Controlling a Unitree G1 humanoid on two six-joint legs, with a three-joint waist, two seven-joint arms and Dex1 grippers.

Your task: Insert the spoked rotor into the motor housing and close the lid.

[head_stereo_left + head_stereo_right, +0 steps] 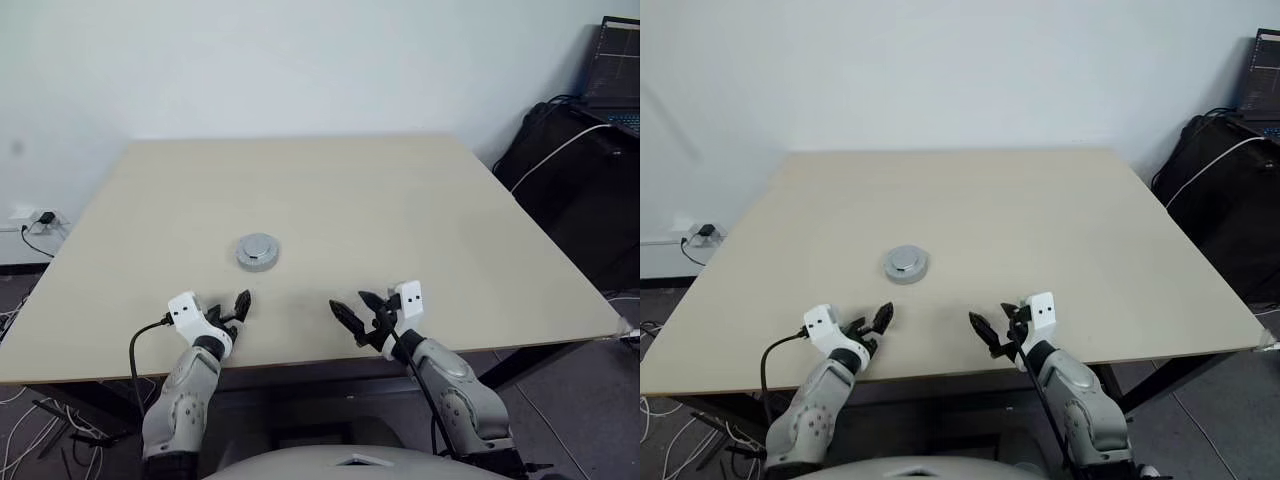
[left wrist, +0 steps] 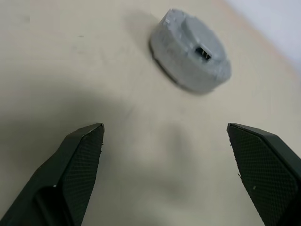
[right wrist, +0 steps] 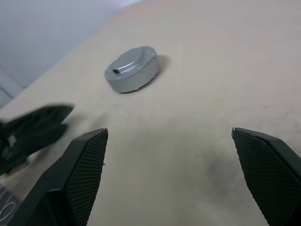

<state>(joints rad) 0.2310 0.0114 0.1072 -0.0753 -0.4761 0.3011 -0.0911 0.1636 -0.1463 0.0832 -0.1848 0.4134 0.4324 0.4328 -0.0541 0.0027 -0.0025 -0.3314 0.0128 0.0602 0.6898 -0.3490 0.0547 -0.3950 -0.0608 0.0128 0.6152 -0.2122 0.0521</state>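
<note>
Motor housing closed under its lid, resting alone on the pale counter, left of the counter's middle. No rotor visible; presumably sealed within, cannot tell. Left end effector just nearer than the housing, over the counter's near edge, fingers spread wide, holding nothing. Right end effector nearer and to the right of the housing, likewise spread wide and empty.

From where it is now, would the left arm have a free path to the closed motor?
Probably yes: the motor sits alone on the table just ahead of the open left gripper, with bare tabletop between them.
</note>
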